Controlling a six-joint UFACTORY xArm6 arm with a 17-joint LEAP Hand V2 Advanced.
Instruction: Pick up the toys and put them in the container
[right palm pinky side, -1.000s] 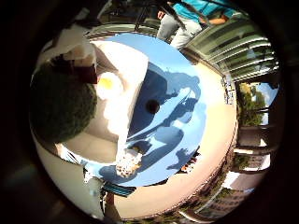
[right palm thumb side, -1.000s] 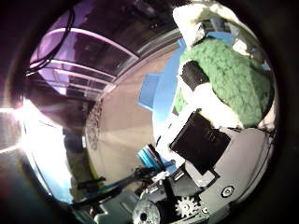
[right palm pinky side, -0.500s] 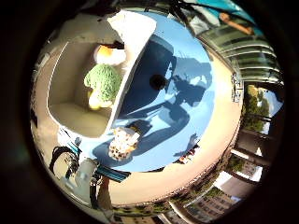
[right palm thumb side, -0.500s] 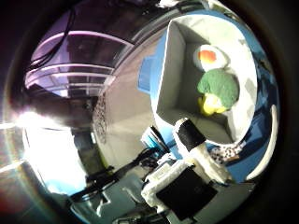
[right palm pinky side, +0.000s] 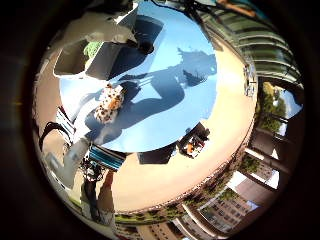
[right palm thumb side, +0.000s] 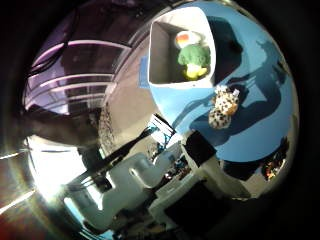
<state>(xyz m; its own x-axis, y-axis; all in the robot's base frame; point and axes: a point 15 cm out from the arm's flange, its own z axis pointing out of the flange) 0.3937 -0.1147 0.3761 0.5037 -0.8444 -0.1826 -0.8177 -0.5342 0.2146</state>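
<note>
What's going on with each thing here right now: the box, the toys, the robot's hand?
Container: open, upright on the blue table.
Green toy: lying inside the container.
Orange-and-white toy: inside the container, beside the green one.
Spotted toy: lying on the table, outside the container.
Hand: holding nothing, well above the table.

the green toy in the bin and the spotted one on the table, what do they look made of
Green toy: likely soft plush, with a bumpy, matte, broccoli-like top. Spotted toy: probably plush fabric too, white with dark spots and a fuzzy outline. Bin: smooth, matte grey walls, perhaps plastic or fabric; unclear.
</note>
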